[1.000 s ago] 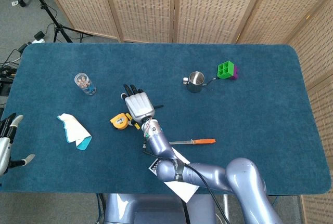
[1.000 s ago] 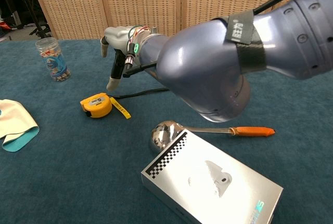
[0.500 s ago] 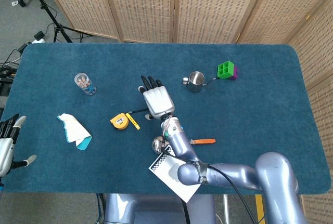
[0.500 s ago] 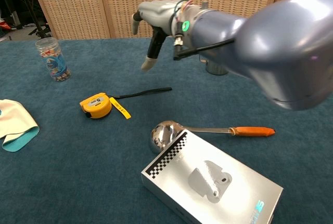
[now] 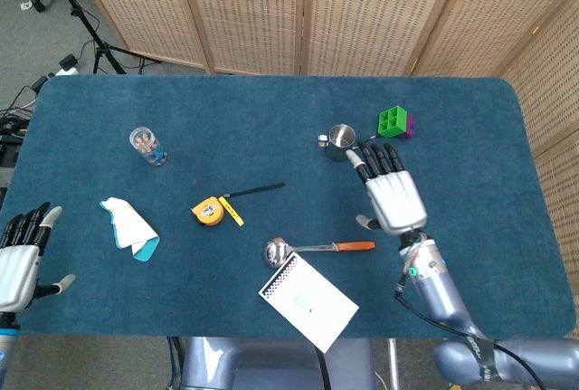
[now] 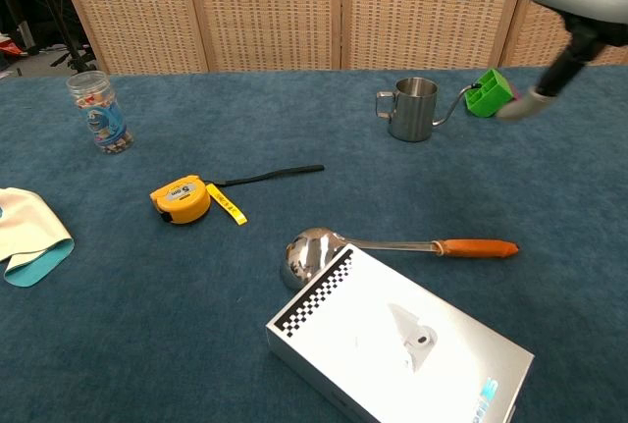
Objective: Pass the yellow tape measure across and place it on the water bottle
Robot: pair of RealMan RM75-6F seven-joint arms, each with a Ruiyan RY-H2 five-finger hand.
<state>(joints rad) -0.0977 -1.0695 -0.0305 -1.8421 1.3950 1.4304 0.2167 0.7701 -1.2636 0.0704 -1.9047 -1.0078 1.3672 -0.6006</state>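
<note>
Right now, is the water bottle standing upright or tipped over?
Upright. The water bottle stands on its base on the table, open at the top; the tape measure lies apart from it.

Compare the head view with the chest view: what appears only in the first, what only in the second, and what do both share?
Only the head view shows the left hand, open at the table's near-left edge, and the whole blue table with the floor and stands beyond it.

Only the chest view shows the white box's side wall and lettering, from low down.

Both show the yellow tape measure lying on the table unheld, the water bottle, the steel cup, the green block, the ladle, the folded cloth and the right hand, fingers spread, holding nothing.
</note>
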